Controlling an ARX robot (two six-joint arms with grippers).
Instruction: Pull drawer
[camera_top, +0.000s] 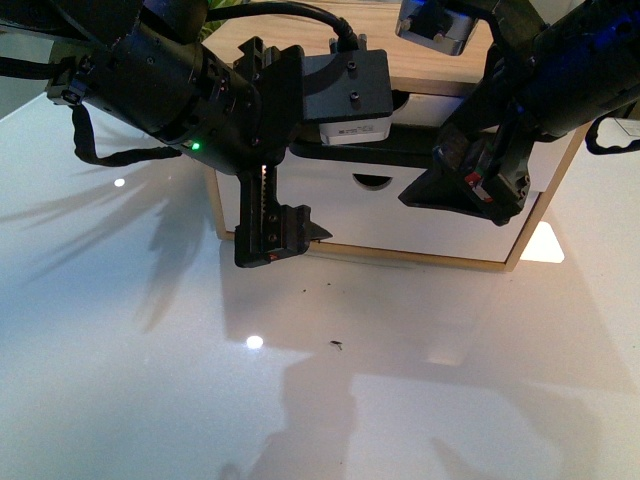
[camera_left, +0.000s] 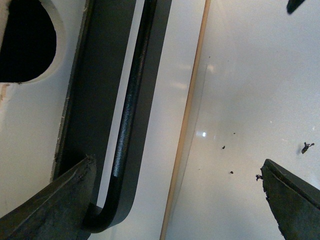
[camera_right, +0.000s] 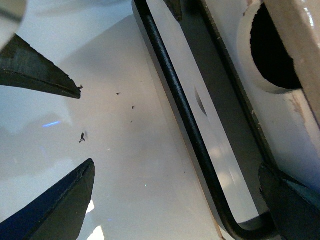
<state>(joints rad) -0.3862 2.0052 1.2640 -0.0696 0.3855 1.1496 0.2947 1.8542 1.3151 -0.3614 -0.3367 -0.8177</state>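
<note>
The drawer (camera_top: 440, 108) has a white front under the cabinet's wooden top, with a half-round notch (camera_left: 25, 40) in its top edge. Its long black bar handle (camera_top: 372, 152) runs between my two arms. My left gripper (camera_top: 280, 240) hangs open in front of the handle's left end. In the left wrist view the bar (camera_left: 127, 115) bends into the recess close to one finger (camera_left: 60, 200), inside the open left gripper (camera_left: 179, 162). My right gripper (camera_top: 465, 200) is open at the right end. There the bar (camera_right: 185, 110) curves in beside one finger (camera_right: 290, 210) of the right gripper (camera_right: 177, 167).
Below the handle is a plain white drawer front (camera_top: 430, 225) with its own small notch. The wooden cabinet frame (camera_top: 528, 235) stands on a glossy white table (camera_top: 150, 380). Dark specks (camera_top: 335, 346) lie on the table in front.
</note>
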